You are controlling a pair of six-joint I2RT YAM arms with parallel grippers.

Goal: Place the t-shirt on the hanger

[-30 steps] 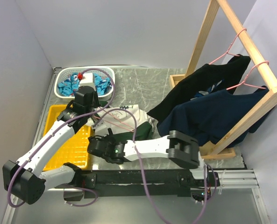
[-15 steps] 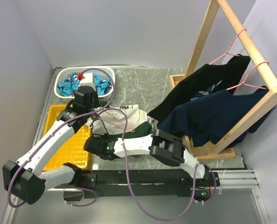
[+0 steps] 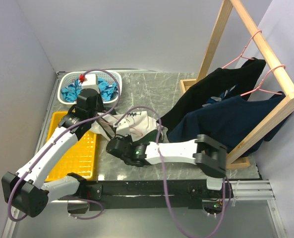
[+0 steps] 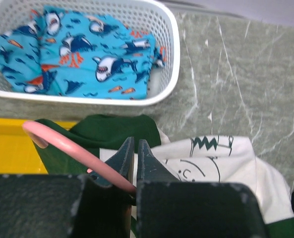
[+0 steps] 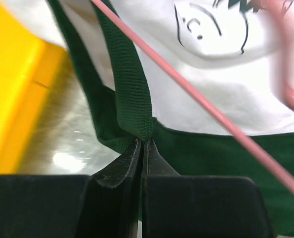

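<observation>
The t-shirt (image 3: 137, 121) lies bunched on the table between the arms, its off-white printed front (image 4: 221, 158) up and its dark green edges showing. My left gripper (image 4: 135, 141) is shut on the thin pink wire of the hanger (image 4: 72, 148), just above the shirt's upper left part. The hanger wire (image 5: 196, 96) crosses diagonally over the white cloth (image 5: 236, 69) in the right wrist view. My right gripper (image 5: 143, 141) is shut on a dark green band (image 5: 129, 84) at the shirt's edge, beside the yellow tray. In the top view the right gripper (image 3: 118, 144) sits at the shirt's near-left edge.
A white basket (image 3: 63, 100) holding bright blue patterned cloth (image 3: 104, 87) stands at the back left. A yellow tray (image 3: 82, 153) lies along the left side. A wooden rack (image 3: 265, 49) at the right carries dark garments (image 3: 221, 114) on pink hangers.
My right gripper has closed on the shirt's green band and its arm has shifted rightward, tugging the cloth. The left gripper has stayed shut on the hanger.
</observation>
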